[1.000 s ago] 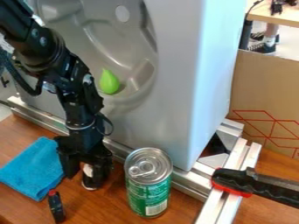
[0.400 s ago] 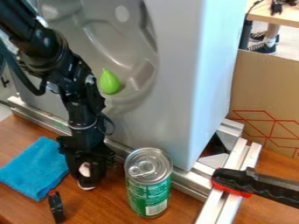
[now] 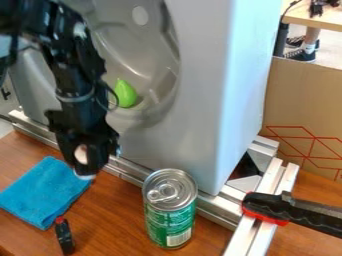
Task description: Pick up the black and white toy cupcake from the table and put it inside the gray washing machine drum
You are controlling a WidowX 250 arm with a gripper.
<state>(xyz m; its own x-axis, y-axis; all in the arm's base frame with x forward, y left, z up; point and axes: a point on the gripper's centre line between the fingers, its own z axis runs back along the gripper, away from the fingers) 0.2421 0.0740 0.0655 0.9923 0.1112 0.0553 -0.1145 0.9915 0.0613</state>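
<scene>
The pale object (image 3: 81,154), by the far right part of the blue cloth (image 3: 43,192), is pinched in the end effector (image 3: 83,171), closed around it. An off-centre grip could let it slip; a low swing right might topple the green can (image 3: 169,217).

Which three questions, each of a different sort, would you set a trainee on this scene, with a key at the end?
1. True or false: the green can lies on its side, touching the blue cloth.

2. What does the gripper hold?
A) the green can
B) a small pale object
C) the blue cloth

3. Fill in the colour: the pear-shaped thing in the hollow of the grey basin is ____.

Key: 1. False; 2. B; 3. green
</scene>
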